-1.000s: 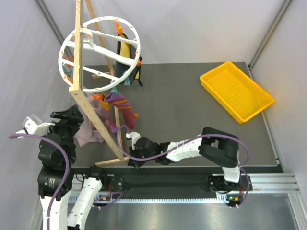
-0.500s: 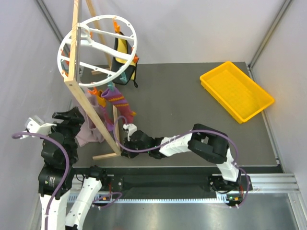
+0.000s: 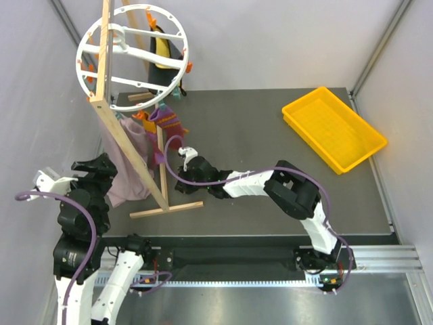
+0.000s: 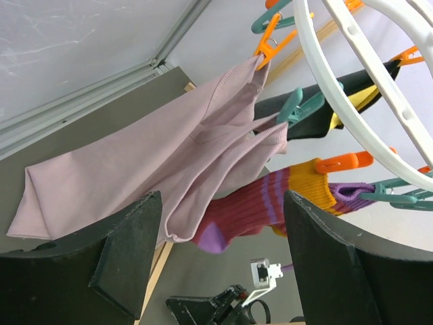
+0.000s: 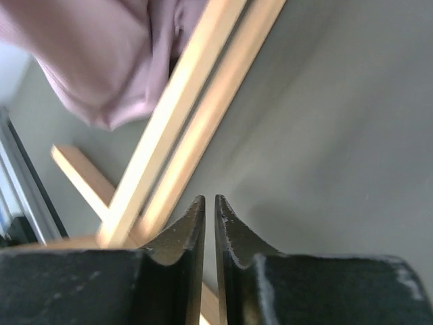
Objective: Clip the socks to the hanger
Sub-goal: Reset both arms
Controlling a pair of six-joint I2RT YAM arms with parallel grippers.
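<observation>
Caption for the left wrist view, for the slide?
Open left gripper looks up at a maroon sock and a mauve cloth clipped to the white hanger.

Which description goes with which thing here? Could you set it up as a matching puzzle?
Things:
1 yellow tray
2 left fingers
3 right fingers
4 striped sock

Descriptions:
A nearly closed, nothing between them
B hanging from the white hanger
C spread wide apart
D lying on the table, far right side

Pairs: 1-D, 2-C, 3-A, 4-B.
</observation>
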